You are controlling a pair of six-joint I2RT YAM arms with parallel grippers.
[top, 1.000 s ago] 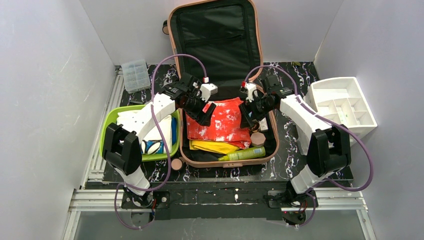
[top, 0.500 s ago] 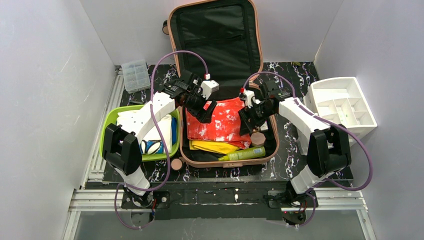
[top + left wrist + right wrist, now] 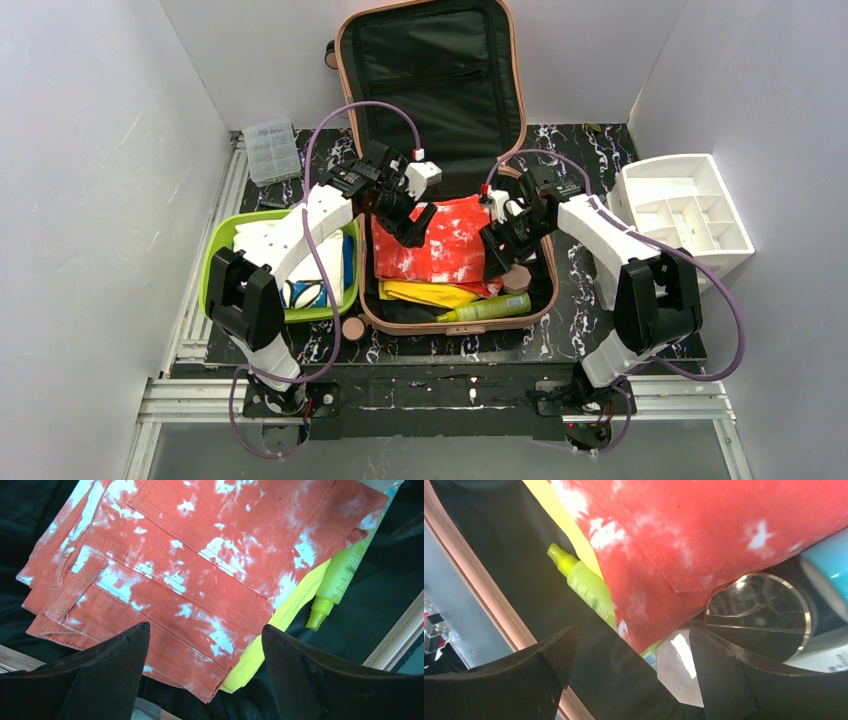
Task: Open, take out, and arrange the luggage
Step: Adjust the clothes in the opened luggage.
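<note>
The luggage (image 3: 430,80), a salmon-pink suitcase, lies open with its black-lined lid leaning on the back wall. Its lower half holds a folded red-and-white garment (image 3: 445,245) over a yellow cloth (image 3: 425,293), a lime-green spray bottle (image 3: 490,307) and a pale octagonal jar lid (image 3: 515,277). My left gripper (image 3: 412,228) hovers open over the garment's left part (image 3: 200,555), nothing between its fingers (image 3: 204,627). My right gripper (image 3: 497,245) hangs open over the case's right side (image 3: 633,630), above the jar lid (image 3: 679,670), the bottle (image 3: 584,585) and a dark shiny round lid (image 3: 759,615).
A lime-green tray (image 3: 215,250) with several items sits left of the suitcase under my left arm. A white drawer organizer (image 3: 690,215) stands at the right. A clear compartment box (image 3: 271,150) lies at the back left. White walls close in on three sides.
My right gripper has sunk a little lower and nearer over the right side of the case. The left gripper shifted only slightly. Both stay open.
</note>
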